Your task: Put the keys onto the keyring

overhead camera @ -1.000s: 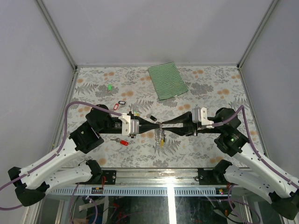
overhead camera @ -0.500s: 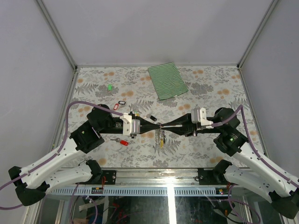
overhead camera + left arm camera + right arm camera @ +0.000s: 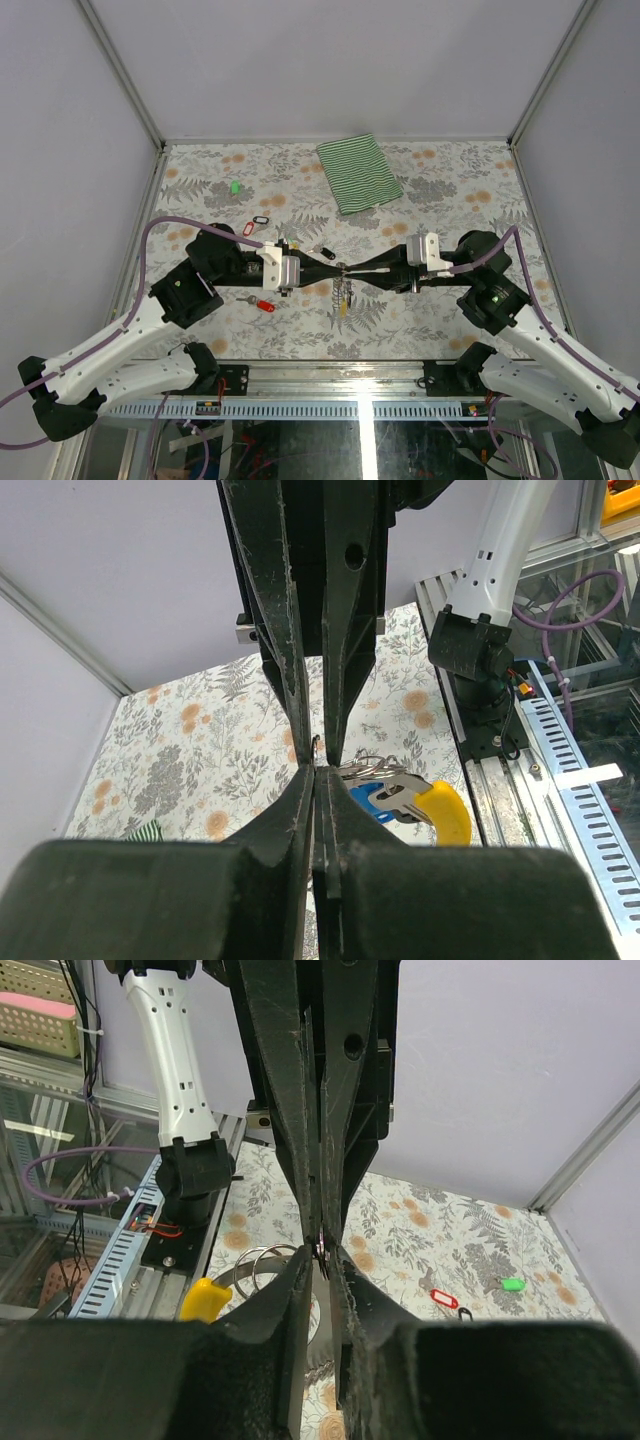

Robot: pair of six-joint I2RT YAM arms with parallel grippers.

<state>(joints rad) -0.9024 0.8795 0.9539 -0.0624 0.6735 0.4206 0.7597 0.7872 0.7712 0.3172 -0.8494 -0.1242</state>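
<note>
My left gripper (image 3: 337, 270) and right gripper (image 3: 349, 270) meet tip to tip above the table's middle, the left shut and the right closing on the thin silvery keyring (image 3: 375, 765). Its loops hang beside the fingertips, with a blue-tagged key (image 3: 375, 798) and a yellow-tagged key (image 3: 445, 810) on them. From above the bunch (image 3: 343, 293) dangles below the tips. The right wrist view shows the rings (image 3: 255, 1260), the yellow tag (image 3: 205, 1298) and a sliver of metal in my right gripper (image 3: 322, 1252). Loose keys lie on the table: red (image 3: 265, 305), green (image 3: 235, 186), black (image 3: 261, 221).
A green-striped folded cloth (image 3: 358, 172) lies at the back centre. Another small dark-tagged key (image 3: 322, 250) lies just behind the left gripper. The floral table (image 3: 450, 190) has metal posts at its back corners and a rail along the near edge.
The left gripper stays shut and the right has closed further, still tip to tip. The right wrist has barely moved, and the hanging bunch is in nearly the same place.
</note>
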